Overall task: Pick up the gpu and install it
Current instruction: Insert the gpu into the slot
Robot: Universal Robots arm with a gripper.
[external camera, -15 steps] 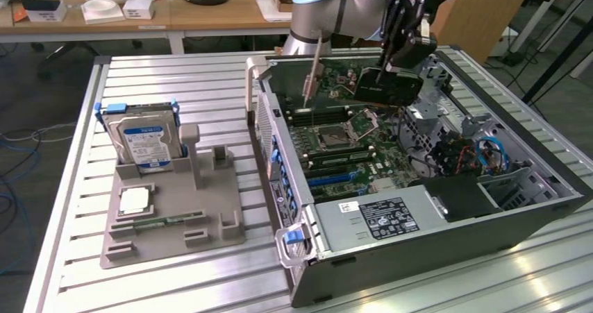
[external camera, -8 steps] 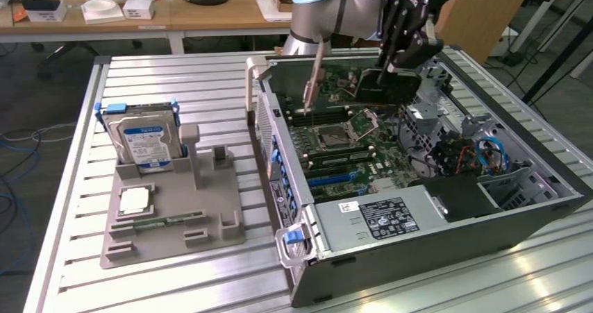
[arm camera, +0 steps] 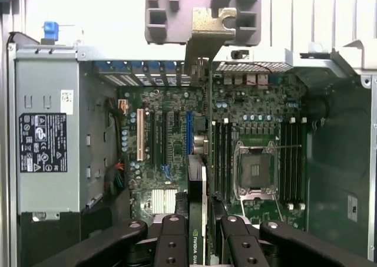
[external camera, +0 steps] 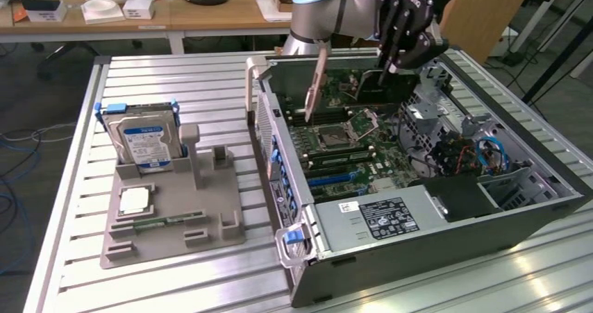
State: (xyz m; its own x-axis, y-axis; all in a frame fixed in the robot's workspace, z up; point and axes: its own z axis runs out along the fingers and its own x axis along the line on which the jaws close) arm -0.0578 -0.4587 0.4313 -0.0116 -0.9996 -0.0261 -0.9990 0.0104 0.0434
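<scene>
Looking at the exterior view first: the gripper (external camera: 396,60) is pinching the gpu (external camera: 382,89) by its upper edge. The card is hanging on edge right under the fingers, above the open PC case (external camera: 532,188) and over the motherboard (external camera: 371,157). Its pale metal bracket (external camera: 318,84) is sticking out toward the exterior view's left, tilting a bit. Further to the exterior view's left, a hard drive (external camera: 139,136) is standing in a gray fixture tray (external camera: 199,219) on the slatted table (external camera: 185,73).

Wrist view: the gripper (arm camera: 202,228) is clamping the gpu (arm camera: 198,184) between both fingers (arm camera: 172,237), so I'm seeing the card edge-on, running straight away from the pincer out to the bracket (arm camera: 211,28). It's hovering over the board between the expansion slots (arm camera: 159,137) and the CPU socket (arm camera: 256,170). The power supply (arm camera: 47,143) is sitting at one end of the case.
</scene>
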